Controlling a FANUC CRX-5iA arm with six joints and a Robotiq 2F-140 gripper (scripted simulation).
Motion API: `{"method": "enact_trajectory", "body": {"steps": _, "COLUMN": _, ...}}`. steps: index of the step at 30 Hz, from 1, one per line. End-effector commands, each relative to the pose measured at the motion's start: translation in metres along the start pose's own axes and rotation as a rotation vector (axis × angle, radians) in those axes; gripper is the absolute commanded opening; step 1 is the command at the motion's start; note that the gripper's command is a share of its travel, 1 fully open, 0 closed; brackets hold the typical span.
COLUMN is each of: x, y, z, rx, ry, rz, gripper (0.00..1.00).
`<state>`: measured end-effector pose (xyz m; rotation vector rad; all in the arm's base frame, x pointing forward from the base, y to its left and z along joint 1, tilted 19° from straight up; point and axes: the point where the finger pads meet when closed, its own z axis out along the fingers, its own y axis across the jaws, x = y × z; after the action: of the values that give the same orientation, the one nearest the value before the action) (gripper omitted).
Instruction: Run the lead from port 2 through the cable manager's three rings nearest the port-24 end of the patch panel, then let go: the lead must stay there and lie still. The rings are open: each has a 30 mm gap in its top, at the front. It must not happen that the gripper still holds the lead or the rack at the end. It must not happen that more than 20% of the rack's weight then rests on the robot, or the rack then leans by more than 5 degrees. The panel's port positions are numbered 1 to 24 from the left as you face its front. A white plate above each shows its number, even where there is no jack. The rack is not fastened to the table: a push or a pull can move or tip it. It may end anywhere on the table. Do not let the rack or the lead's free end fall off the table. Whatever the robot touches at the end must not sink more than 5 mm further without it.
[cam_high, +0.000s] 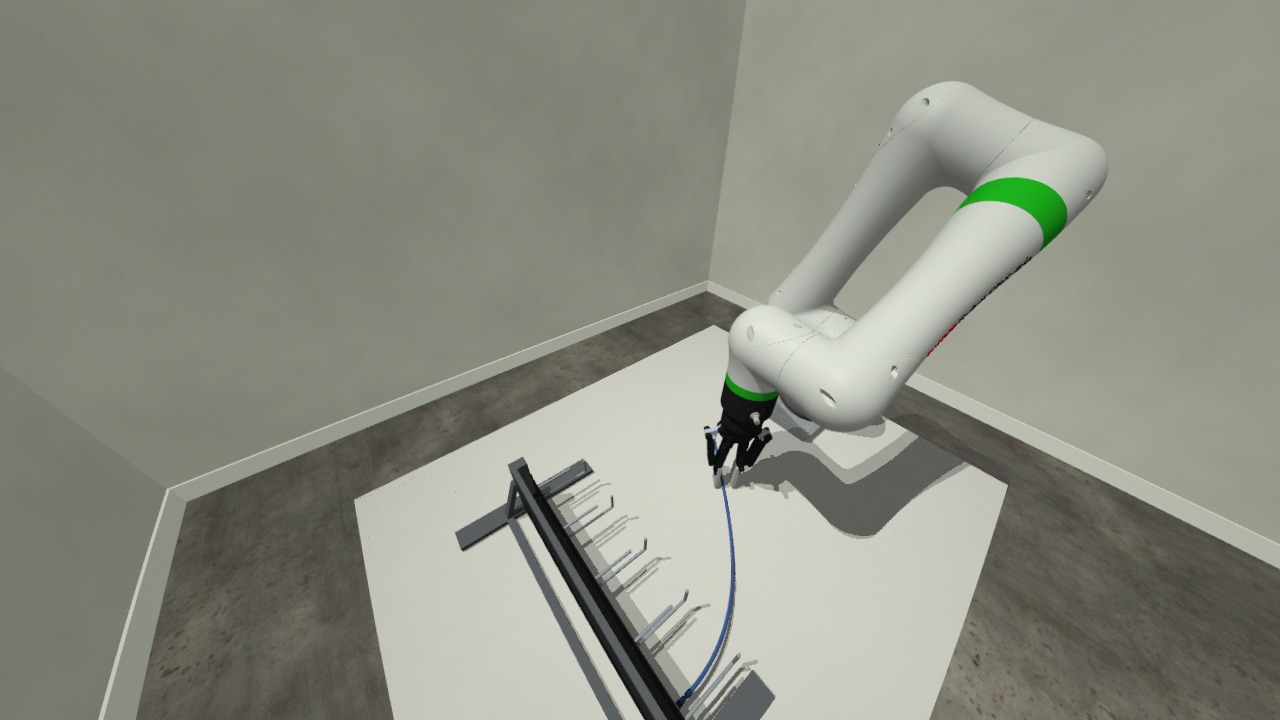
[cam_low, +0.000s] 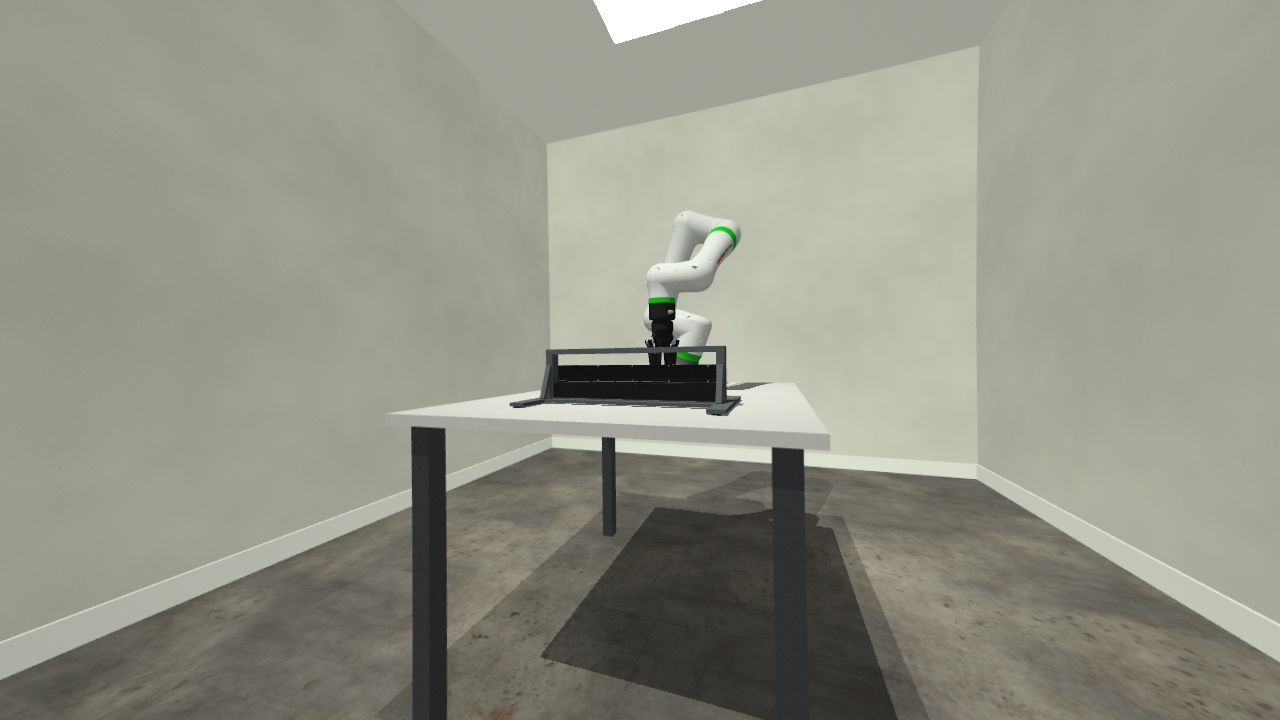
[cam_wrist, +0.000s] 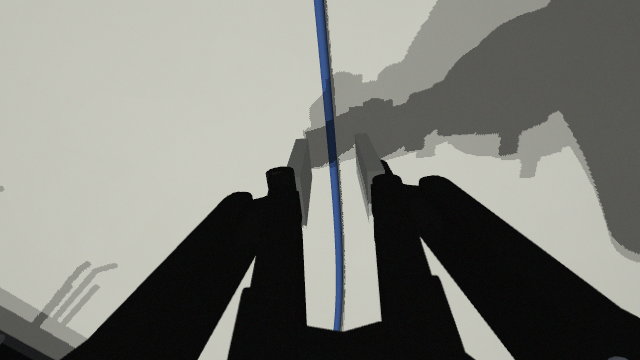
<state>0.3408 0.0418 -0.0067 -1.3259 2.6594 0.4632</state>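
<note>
The fingers stand narrowed either side of the blue lead (cam_high: 733, 573), gaps visible on both sides, gripping nothing. To the left stands the unfastened rack (cam_high: 572, 555), its three rings at the port-24 end (cam_high: 590, 490) not yet threaded. The lead curves from the near end of the rack across the table (cam_high: 921, 573) to the gripper (cam_high: 735, 465) at the far right. Lifting without a firm pinch would likely leave the lead behind. Hauling it taut could drag or tip the rack.
</note>
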Motion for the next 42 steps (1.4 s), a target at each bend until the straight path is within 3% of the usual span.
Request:
{"method": "enact_trajectory", "body": {"steps": 1, "x": 0.0, "y": -0.0002, "z": 0.0005, "rx": 0.0, "ry": 0.0, "rz": 0.0, "gripper": 0.2}}
{"method": "enact_trajectory", "body": {"steps": 42, "x": 0.0, "y": -0.0002, "z": 0.0097, "rx": 0.0, "ry": 0.0, "rz": 0.0, "gripper": 0.2}}
